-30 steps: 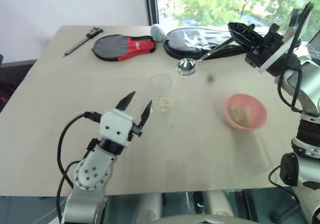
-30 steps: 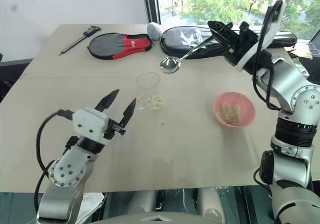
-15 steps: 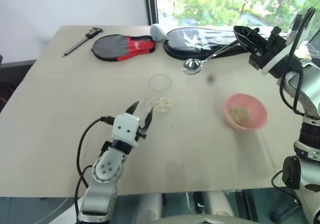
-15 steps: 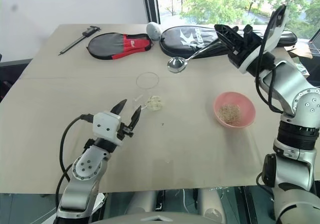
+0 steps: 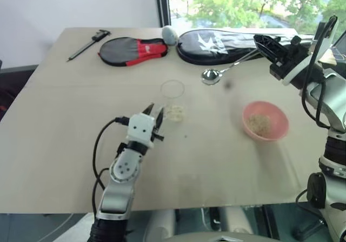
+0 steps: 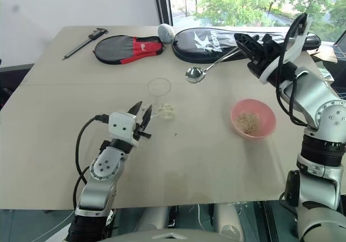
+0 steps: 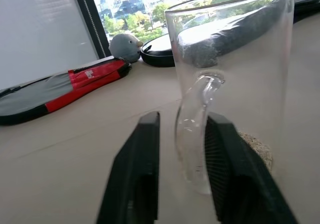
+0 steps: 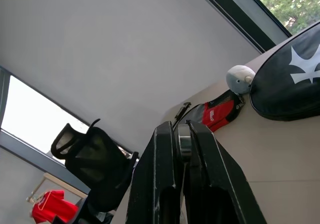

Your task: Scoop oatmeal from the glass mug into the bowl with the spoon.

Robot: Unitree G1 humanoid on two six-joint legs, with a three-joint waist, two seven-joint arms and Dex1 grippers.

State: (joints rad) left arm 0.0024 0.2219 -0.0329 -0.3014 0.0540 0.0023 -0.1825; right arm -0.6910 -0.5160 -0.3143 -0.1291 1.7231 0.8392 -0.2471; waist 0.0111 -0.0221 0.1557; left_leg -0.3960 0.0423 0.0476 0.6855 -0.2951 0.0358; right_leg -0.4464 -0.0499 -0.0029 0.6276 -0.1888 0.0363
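Nearest, at six o'clock on the table (image 5: 65,144), the left gripper (image 5: 153,112) reaches forward and low, its fingers closing around the handle of the glass mug (image 5: 173,97), which stands at centre. The mug looks rigid, slick and breakable; the handle seems the safest hold. At three o'clock sits the bowl (image 5: 265,121), oatmeal (image 5: 260,124) inside. At one o'clock, the raised right gripper (image 5: 265,43) clamps the light, stiff spoon (image 5: 224,70).
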